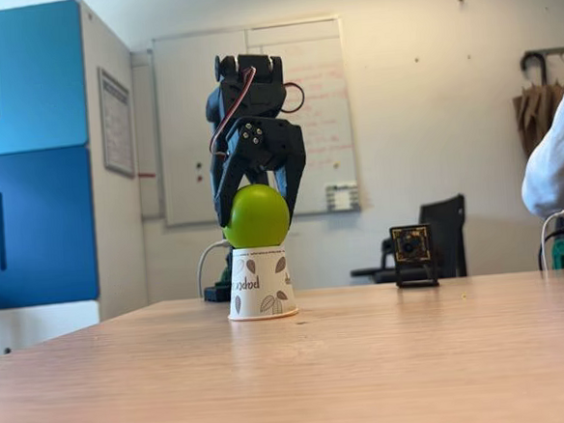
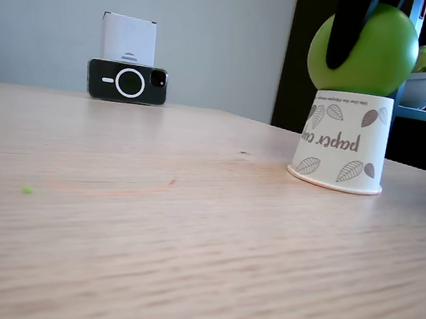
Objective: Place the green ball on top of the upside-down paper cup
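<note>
Bare table (image 1: 389, 359) fills the foreground in both fixed views; a tiny green speck (image 2: 27, 190) lies on it at abt 8 o'clock from the cup. Further back stands the upside-down paper cup (image 1: 261, 283), wide rim down on the wood, closed base up. Its lettering reads inverted, so its long axis runs straight 12-to-6, no tilt I can see.

On that base sits the green ball (image 1: 255, 216), touching the cup top and roughly centred. It's a sphere, so no long axis and no facing to speak of.

Dark gripper (image 1: 260, 198) comes down from 12 o'clock, fingers (image 1: 225, 198) spread to ball width, one at 9 o'clock and one at 3 o'clock. They look closed on the ball's sides, though whether they squeeze or just touch I can't tell.

Handling, my guess: the ball looks light, smooth and matte, prob. a bit slippery and keen to roll. Best hold is across its widest part, where the fingers are now. The cup looks thin, light and easy to tip or crush, so pressing down or nudging sideways is risky.

A phone (image 2: 127, 82) stands well apart at the far table edge.
</note>
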